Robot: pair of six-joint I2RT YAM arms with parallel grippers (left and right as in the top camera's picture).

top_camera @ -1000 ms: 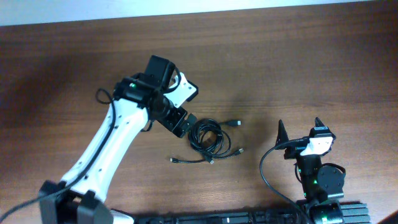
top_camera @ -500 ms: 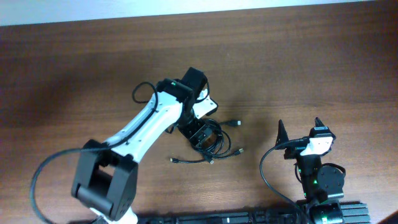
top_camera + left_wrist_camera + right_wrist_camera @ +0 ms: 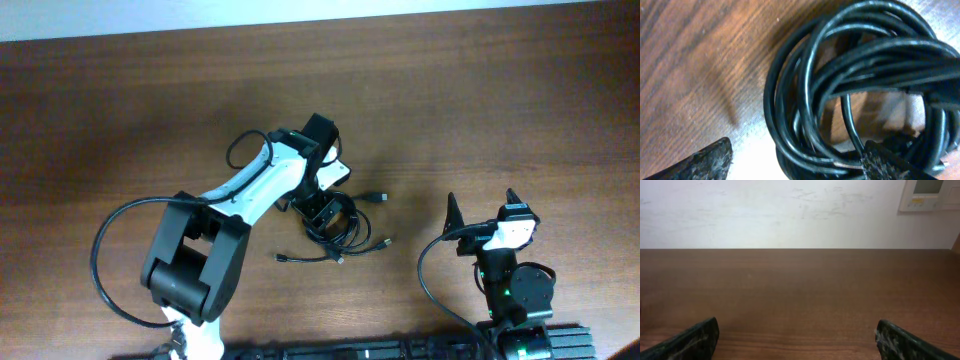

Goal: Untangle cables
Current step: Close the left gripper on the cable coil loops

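We see the left end effector [image 3: 324,212] lowered onto the tangle of cables [image 3: 337,220] near the middle of the wooden surface [image 3: 500,100]. In the left wrist view its fingers [image 3: 707,161] stand wide apart, clamped on nothing. The coil [image 3: 840,75] of glossy black loops lies between them and just ahead. The finger on the right of that view meets the lower strands of the bundle, while the other finger sits over bare wood just beside the outermost loop.

From overhead, two short ends leave the coil on the side facing the right end effector [image 3: 482,207]. Each carries a small plug: the upper plug [image 3: 378,197] and the lower plug [image 3: 385,242]. A straighter cord [image 3: 310,258] lies on the surface just beside the coil, on the side nearer the arm bases. We can see that it joins the bundle.

The right end effector sits well apart from the cables, its fingers spread. In its wrist view both fingertips [image 3: 692,341] show at the bottom corners, with only bare wood between them. A pale wall [image 3: 790,210] and a small wall panel [image 3: 930,192] stand beyond.
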